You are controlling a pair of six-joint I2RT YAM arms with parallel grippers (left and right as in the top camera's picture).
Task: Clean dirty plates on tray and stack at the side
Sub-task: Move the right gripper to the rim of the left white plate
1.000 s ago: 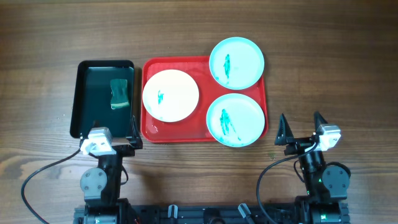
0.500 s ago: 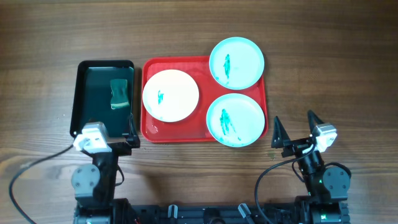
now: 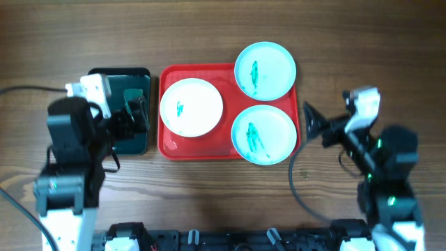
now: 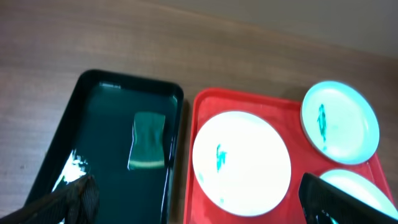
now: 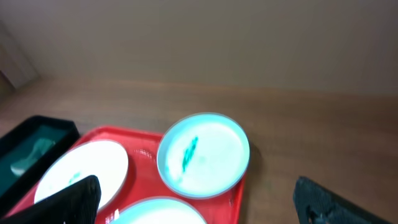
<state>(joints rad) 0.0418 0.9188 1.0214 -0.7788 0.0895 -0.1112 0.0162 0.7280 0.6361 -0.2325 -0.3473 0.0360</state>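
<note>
Overhead shows the red tray (image 3: pixel 167 145) on the bench (image 3: pixel 223 202) carrying three smeared plates: cream plate (image 3: pixel 191 107) beside the dark tray (image 4: pixel 99 137), far cyan plate (image 3: pixel 265 70) and near cyan plate (image 3: pixel 263 134) toward the right tool (image 5: pixel 196 183). It and the left tool (image 4: pixel 198 183) hang spread wide, empty.

A robot test room or lab seems to be shown. Two robot arms, the left arm (image 3: pixel 70 139) and the right arm (image 3: pixel 390 150), are set at a wooden desk (image 3: pixel 223 28), and black cables (image 3: pixel 31 88) are laid across it. A plain pale wall (image 5: pixel 199 37) is seen behind, and plates (image 3: pixel 191 107) with green smears are laid on a red tray (image 3: pixel 202 148) beside a dark tray (image 4: pixel 99 137) with a sponge (image 4: pixel 148 140).
</note>
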